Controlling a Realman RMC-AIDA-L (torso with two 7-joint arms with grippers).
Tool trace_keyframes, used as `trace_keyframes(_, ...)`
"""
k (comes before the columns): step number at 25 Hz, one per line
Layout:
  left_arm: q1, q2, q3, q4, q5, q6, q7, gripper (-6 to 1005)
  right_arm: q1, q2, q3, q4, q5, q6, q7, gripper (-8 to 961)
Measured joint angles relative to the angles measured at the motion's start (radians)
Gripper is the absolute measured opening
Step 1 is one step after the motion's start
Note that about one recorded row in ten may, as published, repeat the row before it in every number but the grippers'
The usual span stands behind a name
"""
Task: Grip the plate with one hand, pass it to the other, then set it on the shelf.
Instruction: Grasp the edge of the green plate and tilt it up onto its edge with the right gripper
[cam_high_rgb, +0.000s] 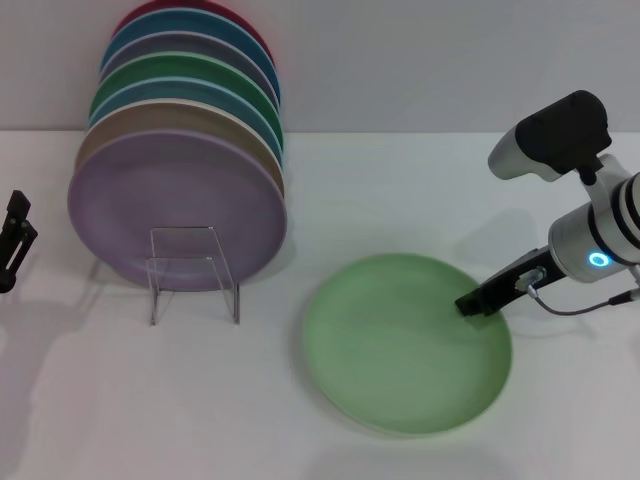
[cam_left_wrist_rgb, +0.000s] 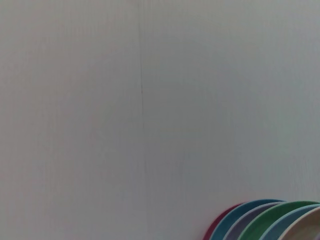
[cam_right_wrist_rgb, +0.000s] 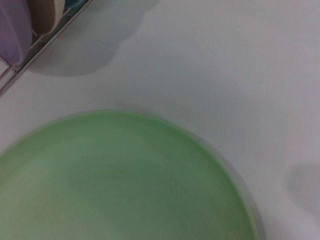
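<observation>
White table (cam_high_rgb: 120, 420): pale green plate (cam_high_rgb: 405, 345) lies flat at four o'clock, metal plate rack (cam_high_rgb: 193, 272) stands at ten o'clock, loaded with upright coloured plates (cam_high_rgb: 180, 190).

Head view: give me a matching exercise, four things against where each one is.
Things:
1. pale light-green round plate
2. lilac round plate
3. right gripper
4. left gripper

Places:
A. at the table's far left edge
B. flat on the white table
C. at the light-green plate's right rim
D. upright, front of the rack's row

Pairs: 1-B, 2-D, 3-C, 4-A
</observation>
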Motion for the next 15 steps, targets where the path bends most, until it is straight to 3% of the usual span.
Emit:
trace_keyframes(3,0.0,0.0,0.0,0.0,0.0,0.0,0.0,833,0.0,0.0,-0.001,0.006,0.0,-0.001,0.001,375)
trace_keyframes(6,-0.001,0.0,0.0,0.0,-0.001,0.0,0.0,833,0.001,0.0,-0.008,0.007,0.0,-0.003,0.002,150)
trace_keyframes(15,-0.002,0.0,0.0,0.0,-0.003,0.003,0.0,830,-0.031,0.008,-0.004,0.076,0.008,-0.006,-0.01,91)
